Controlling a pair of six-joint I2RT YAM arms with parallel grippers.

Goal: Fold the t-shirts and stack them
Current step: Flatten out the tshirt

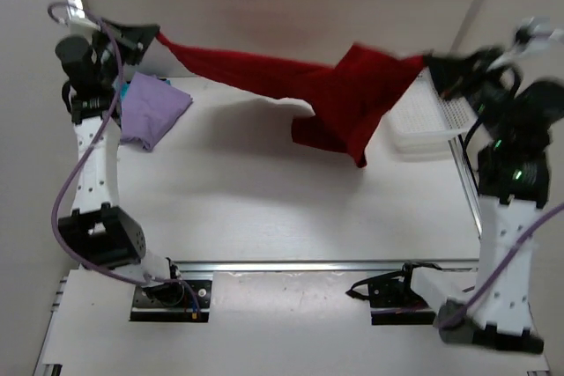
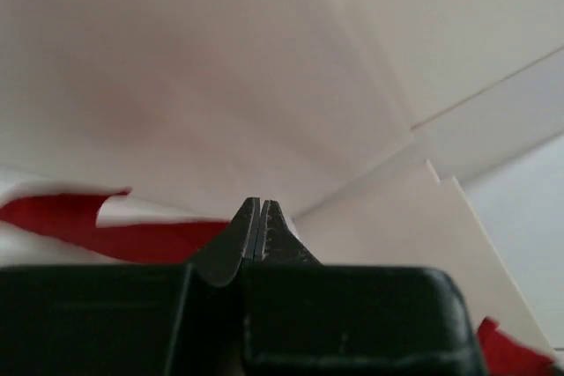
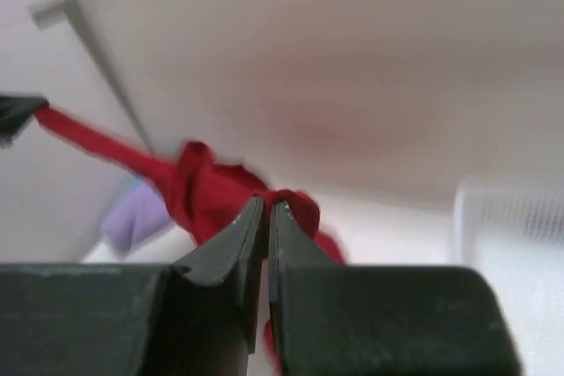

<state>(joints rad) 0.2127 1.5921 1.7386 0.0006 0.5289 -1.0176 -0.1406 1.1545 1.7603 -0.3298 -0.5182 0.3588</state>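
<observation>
Top external: your left gripper (image 1: 152,37) and right gripper (image 1: 429,63) each clamp an end of the red shirt (image 1: 291,77), strung unfolded above the table (image 1: 264,200). The lavender shirt (image 1: 150,112) lies beside your left arm, stacked on a blue shirt.

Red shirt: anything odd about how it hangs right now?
Yes. The red shirt hangs in the air between the left tool and right tool, twisted into a rope on the left and bunched in a sagging lump toward the right, not spread flat.
</observation>
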